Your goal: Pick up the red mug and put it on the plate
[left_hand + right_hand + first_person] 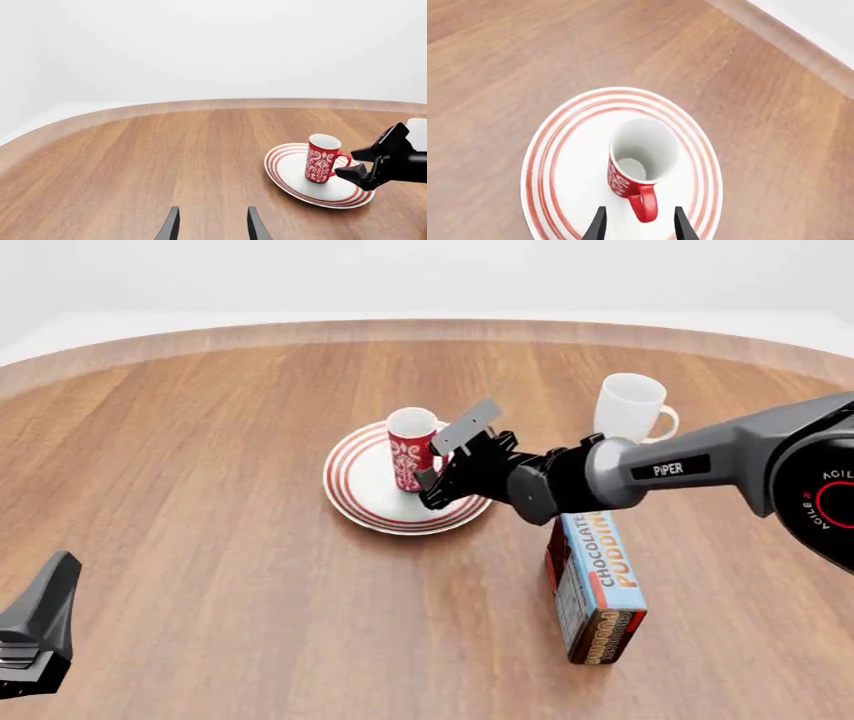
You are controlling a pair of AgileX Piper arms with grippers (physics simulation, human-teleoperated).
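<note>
The red mug (412,450) with its white pattern stands upright on the plate (367,490), a white plate with red rings. The right wrist view looks down into the mug (637,160), with its handle pointing back at the camera. My right gripper (639,225) is open, its fingers on either side of the handle tip with a gap on each side. The left wrist view shows the right gripper (353,162) beside the mug (324,159) on the plate (293,172). My left gripper (212,225) is open and empty over bare wood, far from the plate, at the near left (34,640).
A plain white mug (630,408) stands behind my right arm, to the right of the plate. A chocolate pudding box (597,585) lies under the right arm's forearm. The wooden table's curved far edge (427,330) runs across the back.
</note>
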